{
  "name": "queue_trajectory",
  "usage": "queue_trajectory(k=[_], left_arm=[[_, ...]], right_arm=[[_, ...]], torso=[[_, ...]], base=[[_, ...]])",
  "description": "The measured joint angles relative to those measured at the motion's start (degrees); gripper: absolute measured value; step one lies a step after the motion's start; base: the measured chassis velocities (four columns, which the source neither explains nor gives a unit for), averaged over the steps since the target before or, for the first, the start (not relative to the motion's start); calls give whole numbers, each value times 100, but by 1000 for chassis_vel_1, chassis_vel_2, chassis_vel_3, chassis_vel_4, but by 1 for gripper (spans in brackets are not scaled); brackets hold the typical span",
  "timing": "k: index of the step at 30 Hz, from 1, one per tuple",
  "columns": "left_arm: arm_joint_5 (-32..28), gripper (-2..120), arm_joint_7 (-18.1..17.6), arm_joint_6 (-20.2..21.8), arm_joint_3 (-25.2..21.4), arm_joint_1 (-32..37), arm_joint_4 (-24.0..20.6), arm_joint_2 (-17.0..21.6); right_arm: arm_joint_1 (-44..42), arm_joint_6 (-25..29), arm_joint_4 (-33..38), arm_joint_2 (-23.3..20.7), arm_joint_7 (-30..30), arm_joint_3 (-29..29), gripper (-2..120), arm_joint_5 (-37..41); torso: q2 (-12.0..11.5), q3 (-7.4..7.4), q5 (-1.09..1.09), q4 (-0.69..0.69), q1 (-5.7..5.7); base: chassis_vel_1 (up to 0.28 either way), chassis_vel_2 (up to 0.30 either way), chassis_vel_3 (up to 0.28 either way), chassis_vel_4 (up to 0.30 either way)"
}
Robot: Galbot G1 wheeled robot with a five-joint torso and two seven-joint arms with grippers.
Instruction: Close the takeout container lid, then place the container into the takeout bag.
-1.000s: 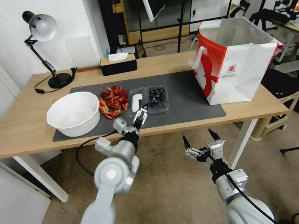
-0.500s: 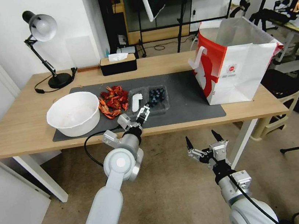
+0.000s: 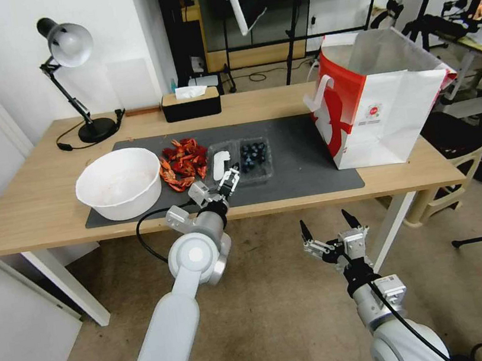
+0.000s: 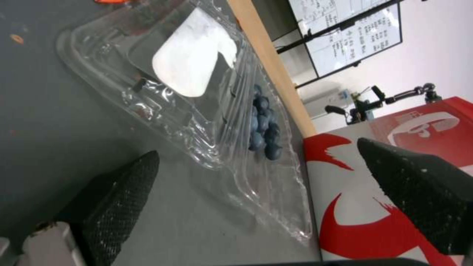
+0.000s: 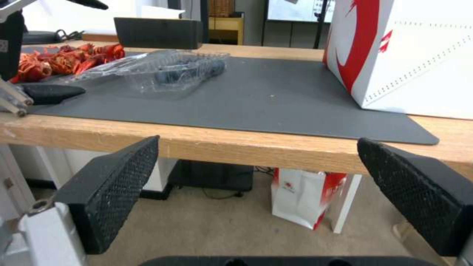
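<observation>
head view: takeout container (image 3: pixel 254 156) lying open on the dark mat (image 3: pixel 304 159), blueberry half toward the takeout bag (image 3: pixel 383 107), lid (image 3: pixel 220 164) folded flat on the side away from the bag, next to the red crayfish shells (image 3: pixel 183 163) and, beyond them, the white bowl (image 3: pixel 119 182). left gripper (image 3: pixel 229 182) poised at the near edge of the container, just by the lid's near corner, jaws parted and holding nothing. right gripper (image 3: pixel 326 227) hanging below the table edge, well short of the container, jaws spread wide and empty. bag standing upright and open-mouthed at the far end of the mat from the bowl. left wrist view: container (image 4: pixel 266 136) between the two open fingertips (image 4: pixel 125 186), lid (image 4: pixel 187 66) with its white sticker flat on the mat, not touched yet. right wrist view: table (image 5: pixel 236 142) front at jaw height, container (image 5: pixel 172 72) well beyond on the mat, bag (image 5: pixel 419 62) off to one side, nothing between the pads. judging from this, step in hand is getting hold of the lid's free edge. best done by sliding one finger low under the outer rim on the crayfish side, pinching lightly, then swinging the lid over along the hinge arc toward the bag rather than pulling straight up. thin plastic likely to flex or skid across the mat, so a gentle grip and a press-down at the end until the rim seats.
</observation>
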Motion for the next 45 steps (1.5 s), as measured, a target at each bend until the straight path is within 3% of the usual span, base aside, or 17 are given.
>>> queue_trajectory(k=[45], left_arm=[[-185, 100, 143, -309, -28, -270, 351, -162]], right_arm=[[-61, 38, -26, 21, 6, -19, 100, -60]], torso=[[-1, 1, -1, -1, 2]], base=[[0, 0, 0, 0]])
